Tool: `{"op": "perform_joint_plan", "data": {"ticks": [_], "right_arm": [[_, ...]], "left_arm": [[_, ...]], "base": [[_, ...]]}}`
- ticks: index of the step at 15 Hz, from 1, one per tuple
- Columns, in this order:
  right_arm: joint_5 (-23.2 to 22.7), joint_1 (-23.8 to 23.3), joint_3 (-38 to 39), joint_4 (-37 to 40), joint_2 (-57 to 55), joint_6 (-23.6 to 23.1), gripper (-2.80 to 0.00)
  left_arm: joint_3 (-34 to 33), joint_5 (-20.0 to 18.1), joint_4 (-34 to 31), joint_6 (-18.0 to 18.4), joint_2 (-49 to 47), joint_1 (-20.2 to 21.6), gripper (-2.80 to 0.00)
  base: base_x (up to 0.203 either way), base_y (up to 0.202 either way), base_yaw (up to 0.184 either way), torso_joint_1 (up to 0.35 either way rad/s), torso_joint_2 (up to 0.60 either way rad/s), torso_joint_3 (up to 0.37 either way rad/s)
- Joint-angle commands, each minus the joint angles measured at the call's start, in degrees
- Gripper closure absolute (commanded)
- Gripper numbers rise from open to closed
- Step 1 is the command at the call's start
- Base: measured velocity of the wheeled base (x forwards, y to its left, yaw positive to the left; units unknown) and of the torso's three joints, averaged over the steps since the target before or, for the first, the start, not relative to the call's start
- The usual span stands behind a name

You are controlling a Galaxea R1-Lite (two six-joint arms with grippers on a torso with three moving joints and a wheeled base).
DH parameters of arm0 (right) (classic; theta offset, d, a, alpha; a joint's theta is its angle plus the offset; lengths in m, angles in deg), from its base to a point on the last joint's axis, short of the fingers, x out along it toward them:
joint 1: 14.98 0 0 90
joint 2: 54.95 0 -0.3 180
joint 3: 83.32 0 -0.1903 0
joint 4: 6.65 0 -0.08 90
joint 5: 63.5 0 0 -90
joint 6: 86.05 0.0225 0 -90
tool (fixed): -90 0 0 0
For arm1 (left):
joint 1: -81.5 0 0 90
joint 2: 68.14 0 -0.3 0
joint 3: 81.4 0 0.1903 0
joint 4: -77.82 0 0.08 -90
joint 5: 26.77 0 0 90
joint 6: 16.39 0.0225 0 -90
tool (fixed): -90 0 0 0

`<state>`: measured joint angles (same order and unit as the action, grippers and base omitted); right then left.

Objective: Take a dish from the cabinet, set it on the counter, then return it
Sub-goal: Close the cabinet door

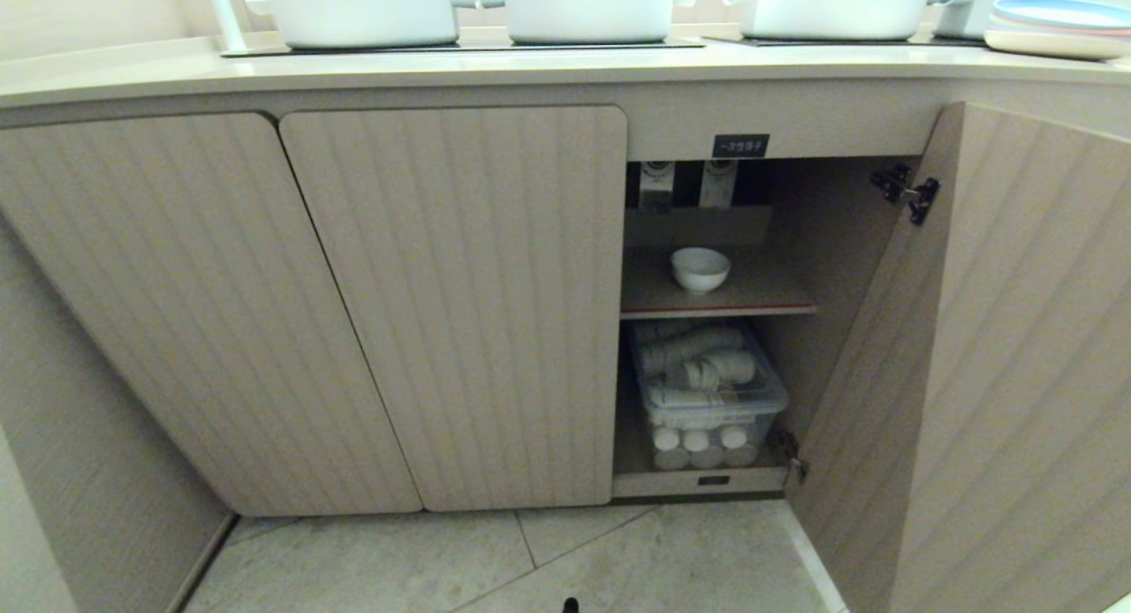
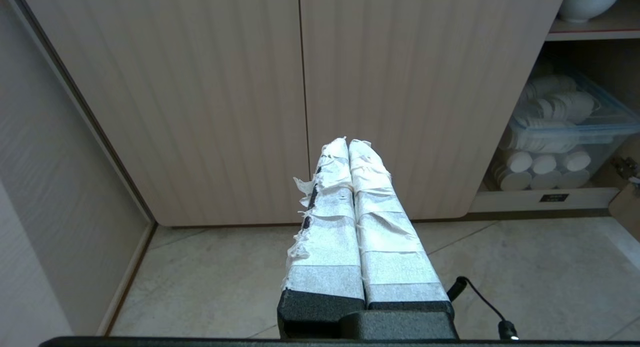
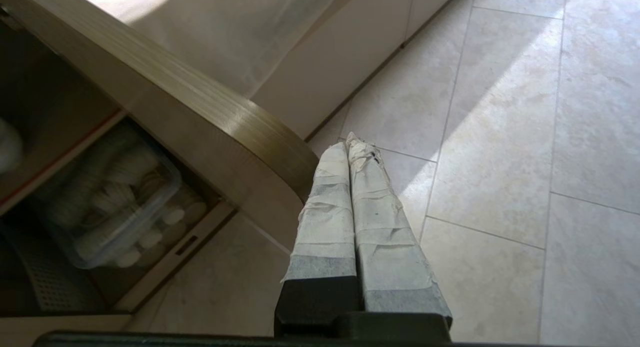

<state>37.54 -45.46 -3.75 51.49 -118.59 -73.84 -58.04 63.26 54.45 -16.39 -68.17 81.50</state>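
Note:
The dish (image 1: 700,268), a small white bowl, stands on the inner shelf (image 1: 760,295) of the cabinet (image 1: 459,304); the left wrist view catches the dish (image 2: 587,2) too. The cabinet's right door (image 1: 998,366) hangs wide open. The counter (image 1: 565,70) runs along the top. My right gripper (image 3: 348,143) is shut and empty, tips just beside the rounded lower corner of the open door (image 3: 240,137), over the floor. My left gripper (image 2: 348,143) is shut and empty, low before the closed doors (image 2: 300,102). Neither arm shows in the head view.
A clear tub of white cups (image 1: 711,392) fills the lower cabinet space. Three white pots (image 1: 588,8) and a stack of plates (image 1: 1056,26) sit on the counter. A wall (image 1: 53,472) closes the left side. Tiled floor (image 1: 565,560) lies in front.

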Motion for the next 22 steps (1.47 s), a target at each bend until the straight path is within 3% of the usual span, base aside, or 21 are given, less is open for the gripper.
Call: {"op": "perform_joint_plan", "data": {"ticks": [1, 6, 12, 22], "right_arm": [[-0.9, 0.1, 0.1, -0.4, 0.0, 0.1, 0.00], [-2.2, 0.2, 0.1, -0.5, 0.2, 0.1, 0.00], [-8.2, 0.5, 0.5, 0.3, 2.2, 0.2, 0.00], [-9.5, 9.6, 2.8, 0.3, 4.3, 2.5, 0.00]], "left_arm": [[0.0, 0.0, 0.1, 0.0, 0.0, 0.0, 0.00], [0.0, 0.0, 0.1, 0.0, 0.0, 0.0, 0.00], [0.0, 0.0, 0.1, 0.0, 0.0, 0.0, 0.00], [0.0, 0.0, 0.0, 0.0, 0.0, 0.0, 0.00]], "base": [[0.000, 0.000, 0.000, 0.000, 0.00, 0.000], [0.000, 0.000, 0.000, 0.000, 0.00, 0.000], [0.000, 0.000, 0.000, 0.000, 0.00, 0.000], [0.000, 0.000, 0.000, 0.000, 0.00, 0.000]]}}
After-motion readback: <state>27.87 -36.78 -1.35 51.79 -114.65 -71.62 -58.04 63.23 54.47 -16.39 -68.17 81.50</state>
